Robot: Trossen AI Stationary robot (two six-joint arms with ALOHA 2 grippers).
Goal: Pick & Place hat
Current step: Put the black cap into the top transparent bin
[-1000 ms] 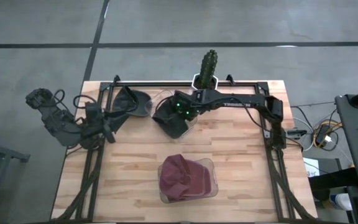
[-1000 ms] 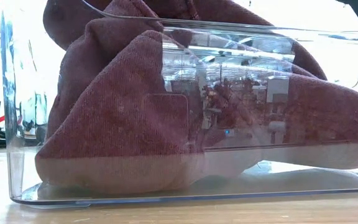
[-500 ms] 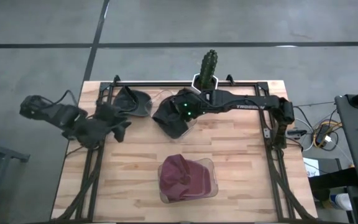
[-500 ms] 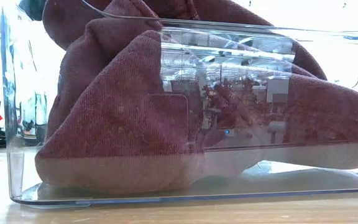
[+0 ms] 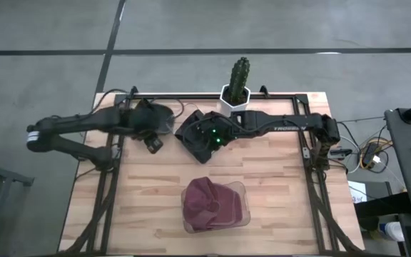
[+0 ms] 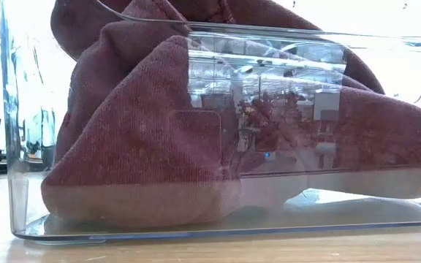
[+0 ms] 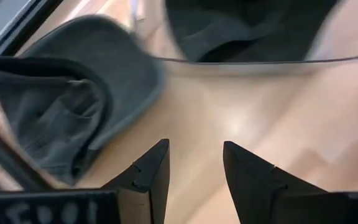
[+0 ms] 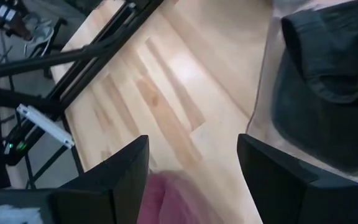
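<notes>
**Two dark hats at the back, one maroon hat in its bin**

While my left gripper (image 5: 153, 141) hung over the back left part of the table (image 5: 277, 193), its fingers (image 7: 148, 174) stood apart with bare wood showing between them. Just beside it lay a dark grey hat (image 5: 152, 114), crumpled against the black frame rail (image 5: 191, 96) at the table's far edge; my left wrist camera saw that same hat (image 7: 73, 106) close ahead of the fingertips, not touching them.

My right gripper (image 5: 204, 139) was stretched across to the middle of the back edge, over a second dark hat (image 5: 195, 135) that sat in a clear container (image 5: 220, 139). Its jaws were wide apart and held nothing; through my right wrist camera that dark hat (image 8: 328, 93) lay off to one side of the open fingers (image 8: 120, 180).

Nearer the front edge, a maroon hat (image 5: 209, 203) rested bunched inside a clear plastic bin (image 5: 242, 191), well apart from both grippers. From table height the maroon fabric (image 6: 159, 124) pressed against the bin's front wall (image 6: 20, 212). A potted cactus (image 5: 238, 78) stood upright at the back edge, just behind my right arm.
</notes>
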